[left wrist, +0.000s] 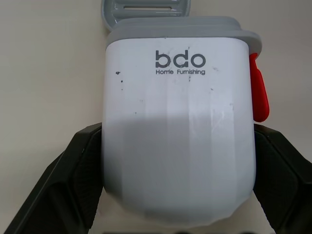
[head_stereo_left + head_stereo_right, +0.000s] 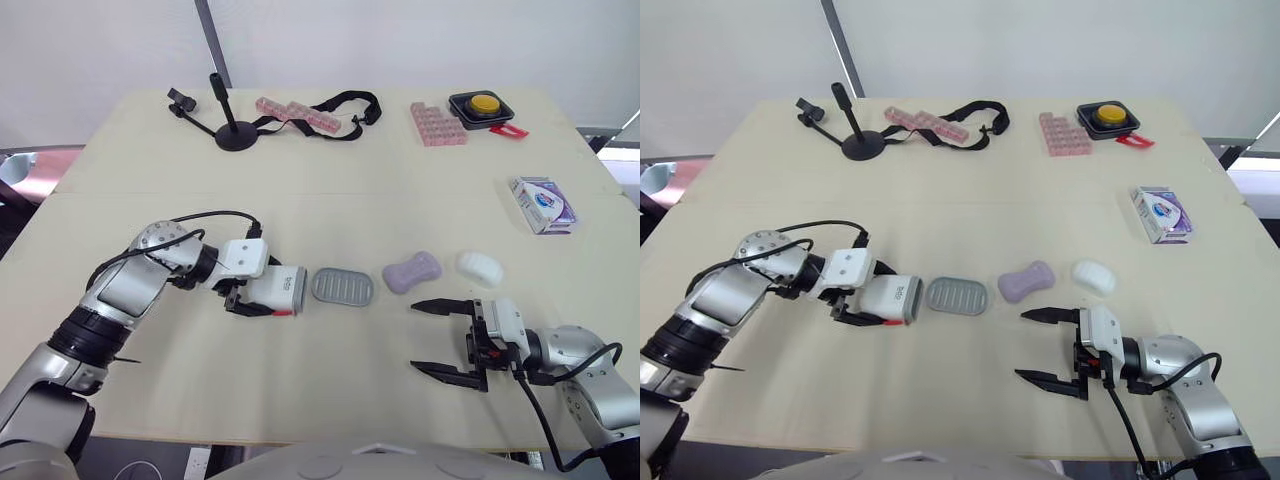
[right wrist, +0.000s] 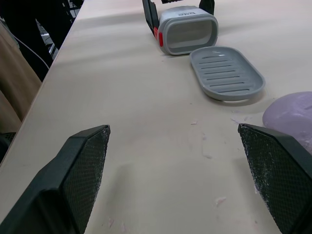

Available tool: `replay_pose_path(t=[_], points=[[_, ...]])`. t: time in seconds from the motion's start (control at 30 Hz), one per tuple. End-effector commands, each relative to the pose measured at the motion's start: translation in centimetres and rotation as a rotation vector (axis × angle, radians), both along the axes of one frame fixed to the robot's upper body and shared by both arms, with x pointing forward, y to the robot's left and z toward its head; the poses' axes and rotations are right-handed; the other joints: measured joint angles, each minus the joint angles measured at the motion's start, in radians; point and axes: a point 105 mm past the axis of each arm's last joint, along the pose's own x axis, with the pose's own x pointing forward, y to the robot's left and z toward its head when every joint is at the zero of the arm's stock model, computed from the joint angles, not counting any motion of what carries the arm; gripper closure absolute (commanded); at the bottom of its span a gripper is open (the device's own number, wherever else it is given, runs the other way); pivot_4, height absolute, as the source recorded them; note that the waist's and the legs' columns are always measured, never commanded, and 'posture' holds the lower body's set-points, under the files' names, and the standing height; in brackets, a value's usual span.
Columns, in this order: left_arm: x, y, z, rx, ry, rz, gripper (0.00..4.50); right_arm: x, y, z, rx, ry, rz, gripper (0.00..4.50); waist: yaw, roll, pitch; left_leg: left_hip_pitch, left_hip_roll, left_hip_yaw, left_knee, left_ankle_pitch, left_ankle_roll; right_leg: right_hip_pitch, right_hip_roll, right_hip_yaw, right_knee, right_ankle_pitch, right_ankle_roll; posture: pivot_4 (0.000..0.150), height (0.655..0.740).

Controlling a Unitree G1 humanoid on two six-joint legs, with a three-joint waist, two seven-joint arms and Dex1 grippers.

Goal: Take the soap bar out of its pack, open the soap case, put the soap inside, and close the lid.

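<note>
My left gripper (image 2: pixel 252 301) is shut on the white soap case (image 2: pixel 278 288), which lies on its side with a red latch (image 1: pixel 258 92) and its open mouth (image 3: pixel 187 34) facing right. Just right of the case, a grey slotted tray (image 2: pixel 342 286) lies flat on the table. Further right are a purple soap bar (image 2: pixel 412 271) and a white oval bar (image 2: pixel 479 266). The soap pack (image 2: pixel 543 204), a white and purple box, rests at the right. My right gripper (image 2: pixel 415 336) is open above the table, in front of the purple bar and holding nothing.
At the far side stand a black mic stand (image 2: pixel 232 125), two pink pill organisers (image 2: pixel 298 113) (image 2: pixel 436 123), a black strap (image 2: pixel 350 103) and a yellow button in a black box (image 2: pixel 482 105). The table's front edge (image 2: pixel 300 435) runs close below the right gripper.
</note>
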Motion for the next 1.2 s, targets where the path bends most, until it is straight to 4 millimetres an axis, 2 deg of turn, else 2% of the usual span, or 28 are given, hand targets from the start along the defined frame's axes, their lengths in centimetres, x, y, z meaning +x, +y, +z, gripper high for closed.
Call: replay_pose_path(t=[0.03,0.33,0.47,0.6,0.73,1.1,1.2], points=[[-1.4,1.4,-2.2,0.095,0.107,0.011,0.5,0.1,-0.1,0.9,0.004,-0.035,0.005,0.0,-0.004,0.0,0.0,0.0,0.0,0.0,0.0,0.0,0.0,0.0,0.0,0.0,0.0,0.0,0.0,0.15,0.7096],[-2.6,1.6,-3.1,0.128,0.216,0.03,0.5,0.3,-0.2,0.8,0.002,-0.036,0.007,0.0,-0.009,0.003,-0.002,0.003,0.0,0.0,-0.002,0.0,0.0,0.003,0.0,0.0,-0.002,0.0,0.0,0.15,0.7096],[-2.2,1.6,-3.5,0.14,0.148,0.013,0.5,0.3,-0.2,0.8,0.002,-0.037,0.006,0.0,-0.01,0.005,-0.003,0.005,0.0,0.0,-0.004,0.0,0.0,0.005,0.0,0.0,-0.004,0.0,-0.001,0.15,0.7096],[-0.7,1.3,-2.9,0.113,0.019,0.014,0.5,0.3,-0.3,0.8,0.001,-0.038,0.003,0.0,-0.007,0.01,-0.007,0.006,-0.001,0.0,-0.005,0.0,0.001,0.006,-0.001,-0.001,-0.005,0.0,-0.001,0.15,0.7096],[-0.1,1.2,-2.4,0.095,-0.07,-0.01,0.5,0.3,-0.4,0.7,-0.003,-0.037,0.001,0.0,-0.004,0.012,-0.008,0.006,-0.002,0.0,-0.005,0.002,0.003,0.007,-0.003,-0.001,-0.005,0.0,-0.001,0.15,0.7096],[0.0,0.1,-2.1,-0.018,-0.057,0.025,0.5,0.3,-1.1,0.9,-0.022,-0.033,0.02,0.0,0.005,0.014,-0.01,0.005,-0.008,0.0,-0.005,0.003,0.006,0.007,-0.009,-0.002,-0.005,0.0,-0.001,0.15,0.7096],[0.0,0.2,-2.0,-0.022,-0.041,0.026,0.99,0.3,-1.2,0.8,-0.026,-0.031,0.023,0.0,0.006,0.014,-0.01,0.005,-0.01,0.0,-0.005,0.003,0.008,0.007,-0.011,-0.002,-0.005,0.0,-0.001,0.15,0.7096]])
